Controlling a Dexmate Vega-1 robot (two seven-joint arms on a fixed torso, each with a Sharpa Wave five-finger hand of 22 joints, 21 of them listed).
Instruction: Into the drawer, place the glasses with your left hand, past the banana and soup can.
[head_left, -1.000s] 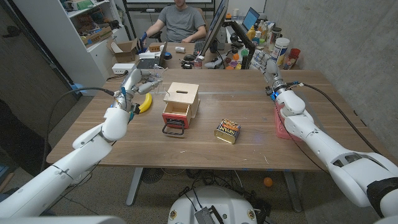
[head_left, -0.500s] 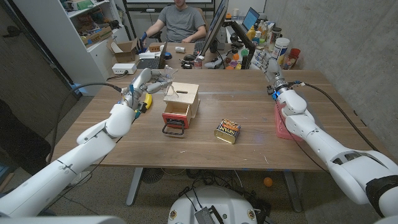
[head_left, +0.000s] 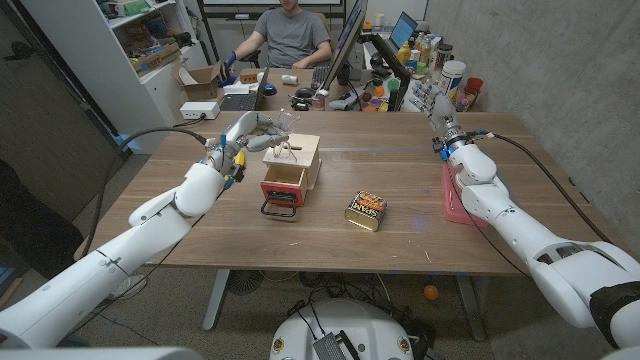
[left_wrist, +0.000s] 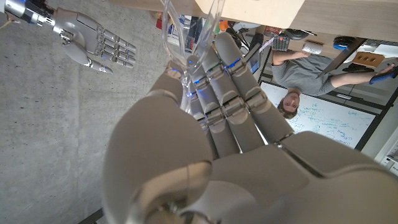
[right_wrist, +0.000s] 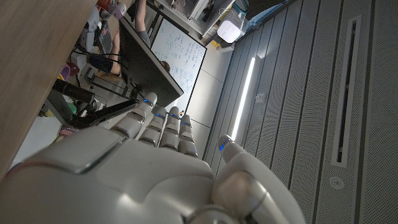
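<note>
Head view, left hand (head_left: 247, 132): raised above the table beside the wooden box, fingers closed on the clear glasses (head_left: 283, 148), which hang over the box's top.
Head view, drawer (head_left: 281, 186): red-fronted, pulled open at the front of the wooden box (head_left: 293, 160), black handle toward the robot; looks empty from here.
Head view, banana (head_left: 237, 160): mostly hidden behind the left forearm, only a yellow patch visible; hand seems already beyond it.
Head view, soup can (head_left: 367, 211): on its side, right of the drawer, well apart from the left hand.
Head view, right hand (head_left: 439, 108): upright at the far right of the table, fingers straight and apart, nothing held.
Left wrist view, left hand (left_wrist: 211, 112): fingers pressed together with the thumb, clear frame of the glasses (left_wrist: 186, 37) pinched and sticking out past the fingertips toward the box's pale edge.
Left wrist view, right hand (left_wrist: 93, 38): across the table, spread, empty.
Right wrist view, right hand (right_wrist: 155, 162): fingers extended side by side, nothing held.
Step in hand: carrying phase, glasses over the box, not yet in the drawer.
Next move: likely bring the hand toward the robot and down over the open drawer, then loosen the pinch; care needed to avoid catching the frame on the box's front edge.
</note>
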